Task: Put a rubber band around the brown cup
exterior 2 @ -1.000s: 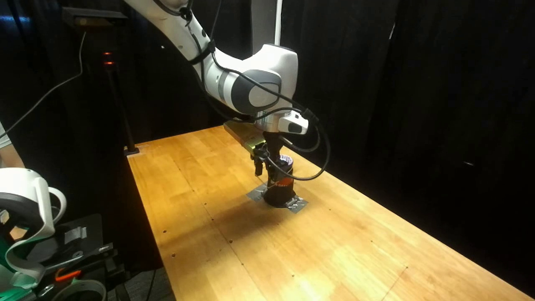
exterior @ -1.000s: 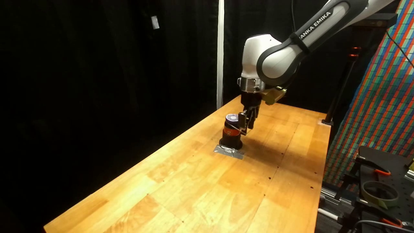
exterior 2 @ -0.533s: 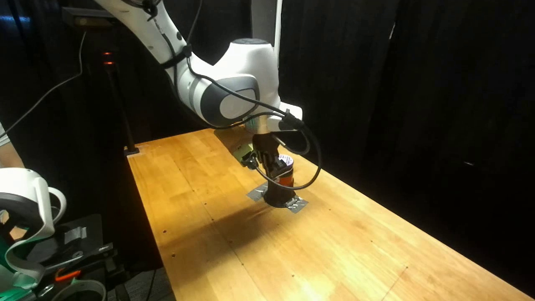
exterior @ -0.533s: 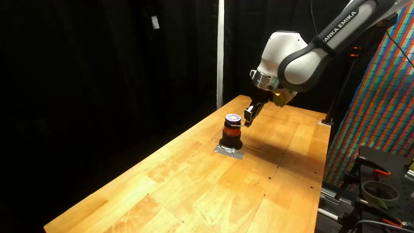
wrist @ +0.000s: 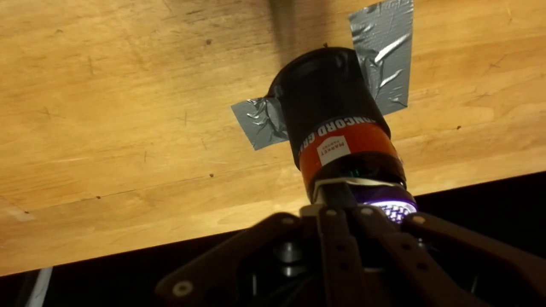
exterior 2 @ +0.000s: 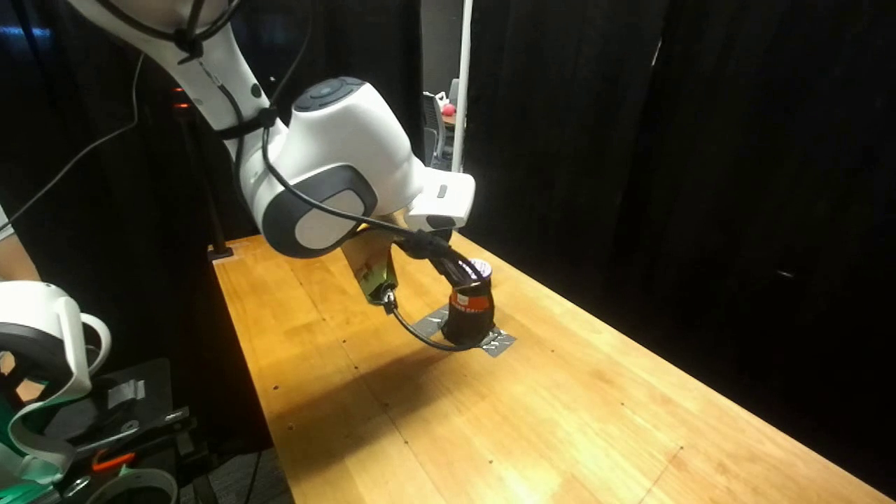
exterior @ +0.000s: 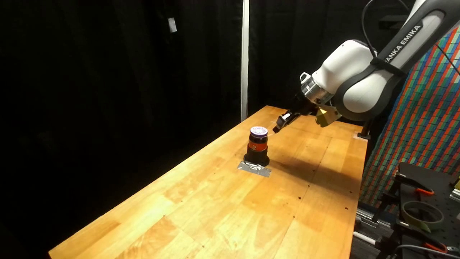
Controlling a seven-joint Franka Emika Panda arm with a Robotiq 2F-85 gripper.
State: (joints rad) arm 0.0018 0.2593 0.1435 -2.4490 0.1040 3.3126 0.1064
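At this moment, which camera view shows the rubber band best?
The wrist view: the rubber band stands out pale against the brown cup. The exterior views show at most a faint strand of it.

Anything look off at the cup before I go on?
The cup stands upright, but the rubber band looks askew: it stretches from near the lid out to the gripper instead of lying snug. The tape beside the cup is wrinkled.

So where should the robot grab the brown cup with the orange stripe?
Probably the round white lid with a purple rim, from above: the dark-brown, orange-striped cylindrical cup stands upright with nothing on its lid, while shiny grey tape crowds its base.
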